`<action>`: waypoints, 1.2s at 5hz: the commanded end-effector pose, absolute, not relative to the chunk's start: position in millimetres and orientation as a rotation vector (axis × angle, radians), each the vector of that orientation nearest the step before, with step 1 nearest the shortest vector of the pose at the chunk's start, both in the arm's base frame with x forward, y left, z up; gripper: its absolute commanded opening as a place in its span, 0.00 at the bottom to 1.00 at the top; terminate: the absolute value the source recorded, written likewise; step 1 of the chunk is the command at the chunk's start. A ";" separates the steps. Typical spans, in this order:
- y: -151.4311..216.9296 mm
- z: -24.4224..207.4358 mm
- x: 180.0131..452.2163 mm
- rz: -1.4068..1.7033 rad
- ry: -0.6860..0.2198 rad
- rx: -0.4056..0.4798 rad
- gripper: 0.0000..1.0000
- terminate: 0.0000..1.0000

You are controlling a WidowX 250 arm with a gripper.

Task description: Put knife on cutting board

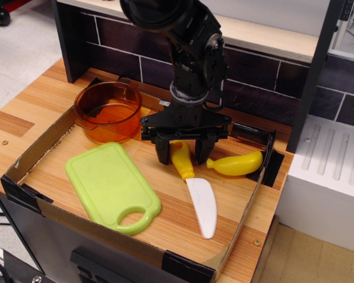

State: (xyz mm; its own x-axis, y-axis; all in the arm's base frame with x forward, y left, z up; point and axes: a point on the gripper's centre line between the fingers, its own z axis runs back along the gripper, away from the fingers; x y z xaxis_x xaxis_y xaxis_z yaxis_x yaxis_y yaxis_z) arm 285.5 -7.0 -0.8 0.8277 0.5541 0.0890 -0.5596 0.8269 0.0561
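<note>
The gripper (182, 156) is low over the wooden work surface, its two black fingers (163, 153) set apart and straddling the yellow handle of the knife (194, 186); one finger stands to each side of the handle's upper end, and contact with the plastic cannot be confirmed from this view. The knife lies flat on the wood inside the cardboard tray (41, 206), handle toward the rear and white blade pointing toward the front edge, angled slightly to the right. It is not on the cutting board (106, 183), which lies flat to the left of the knife, apart from it, with its loop handle hole at the front end. A yellow banana-shaped toy (236, 164) lies just to the right of the gripper, close to the right finger. An orange transparent pot (106, 112) sits at the rear left of the tray, behind the cutting board. A dark tiled wall (259, 82) backs the station.
</note>
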 end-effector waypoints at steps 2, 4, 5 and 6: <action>11.2 39.2 278.0 0.657 -0.101 0.034 0.00 0.00; 50.5 44.4 253.1 0.804 -0.054 -0.003 0.00 0.00; 61.7 30.5 237.9 0.808 -0.030 0.020 0.00 0.00; 70.0 19.0 225.3 0.830 -0.015 0.043 0.00 0.00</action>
State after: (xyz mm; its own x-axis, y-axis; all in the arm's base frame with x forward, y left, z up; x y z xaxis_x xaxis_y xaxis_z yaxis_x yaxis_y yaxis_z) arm 221.5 65.9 11.2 0.6758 0.7370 0.0077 -0.7366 0.6749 0.0445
